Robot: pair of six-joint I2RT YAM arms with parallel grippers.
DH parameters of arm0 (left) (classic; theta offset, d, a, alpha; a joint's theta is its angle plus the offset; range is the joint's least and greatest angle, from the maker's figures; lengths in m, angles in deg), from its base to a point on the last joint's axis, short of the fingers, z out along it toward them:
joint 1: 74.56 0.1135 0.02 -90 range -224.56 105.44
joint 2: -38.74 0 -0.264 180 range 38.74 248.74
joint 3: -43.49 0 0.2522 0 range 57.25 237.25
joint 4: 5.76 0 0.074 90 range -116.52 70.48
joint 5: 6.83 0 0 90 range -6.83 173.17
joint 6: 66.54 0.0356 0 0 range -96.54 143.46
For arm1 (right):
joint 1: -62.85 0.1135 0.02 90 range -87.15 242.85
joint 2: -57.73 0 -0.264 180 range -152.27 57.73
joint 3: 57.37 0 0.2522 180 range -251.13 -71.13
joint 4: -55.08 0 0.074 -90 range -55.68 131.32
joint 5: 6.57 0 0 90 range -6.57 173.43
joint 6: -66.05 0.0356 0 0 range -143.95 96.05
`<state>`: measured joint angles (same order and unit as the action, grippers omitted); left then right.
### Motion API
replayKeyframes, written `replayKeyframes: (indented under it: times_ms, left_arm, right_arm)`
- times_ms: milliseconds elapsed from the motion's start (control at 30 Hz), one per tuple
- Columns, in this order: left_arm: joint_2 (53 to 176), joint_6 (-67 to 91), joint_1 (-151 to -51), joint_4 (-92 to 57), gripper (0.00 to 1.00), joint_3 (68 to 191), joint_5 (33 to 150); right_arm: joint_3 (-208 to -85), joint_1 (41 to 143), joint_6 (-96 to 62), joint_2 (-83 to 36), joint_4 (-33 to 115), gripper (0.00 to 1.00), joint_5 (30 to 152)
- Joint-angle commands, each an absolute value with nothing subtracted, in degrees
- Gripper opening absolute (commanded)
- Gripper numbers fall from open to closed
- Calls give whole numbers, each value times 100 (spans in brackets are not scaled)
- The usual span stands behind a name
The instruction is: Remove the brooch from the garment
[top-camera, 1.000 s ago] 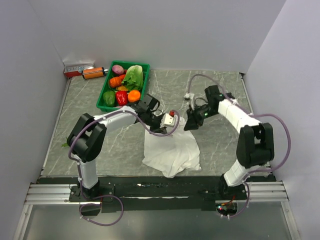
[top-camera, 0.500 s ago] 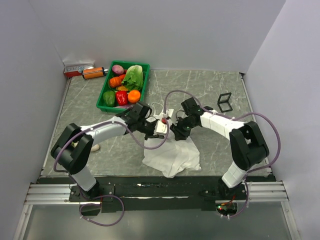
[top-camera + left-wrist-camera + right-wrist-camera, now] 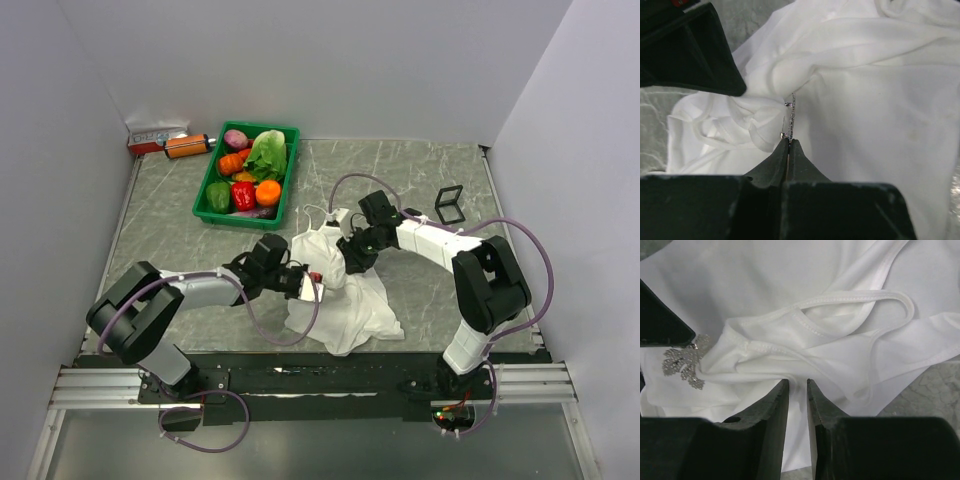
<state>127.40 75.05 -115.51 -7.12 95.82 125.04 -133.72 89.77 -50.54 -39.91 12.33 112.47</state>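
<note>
1. Saw the grey marbled table (image 3: 440, 170) with both arms reaching in toward its middle.
2. Found the garment (image 3: 345, 300) crumpled in a heap at near-centre, between the two arms, with thin straps at its far side.
3. Noted a green crate (image 3: 293, 165) of vegetables at far left, close beside the cloth.
4. Found the right gripper (image 3: 350, 262) on the heap's far part. Saw its fingers (image 3: 775, 405) drawn almost together, pinching a fold of cloth just below a strap loop.
5. Found the left gripper (image 3: 312, 278) at the heap's left edge. Saw its fingertips (image 3: 774, 162) pressed together, clamped on the lower end of the brooch.
6. Located the brooch (image 3: 682, 364): small, silvery and sparkly, edge-on above the left tips, touching a bunched fold of the garment. Could not tell whether it was pinned through the cloth.
</note>
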Motion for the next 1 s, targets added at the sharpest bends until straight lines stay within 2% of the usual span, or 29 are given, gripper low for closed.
replayKeyframes:
  times_ms: [0,233,467,833,967]
  left_arm:
    - [12575,7698,-11771,1183,1,9242,12308]
    - [12839,7645,-11939,2617,1,8828,12009]
    - [12909,7672,-11948,2601,1,8845,12061]
    - [12927,7487,-11939,2618,1,8872,12044]
    - [12936,7470,-11939,2627,1,8881,12035]
  right_arm:
    - [-13319,8983,-4786,-3877,1372,29,11515]
    - [-12933,8895,-4785,-3316,1442,36,11481]
    - [-12370,8816,-5137,-2376,1776,43,11586]
    - [-11930,9035,-6200,-1593,2083,51,12114]
    - [-11930,9150,-6648,-1601,2102,60,12184]
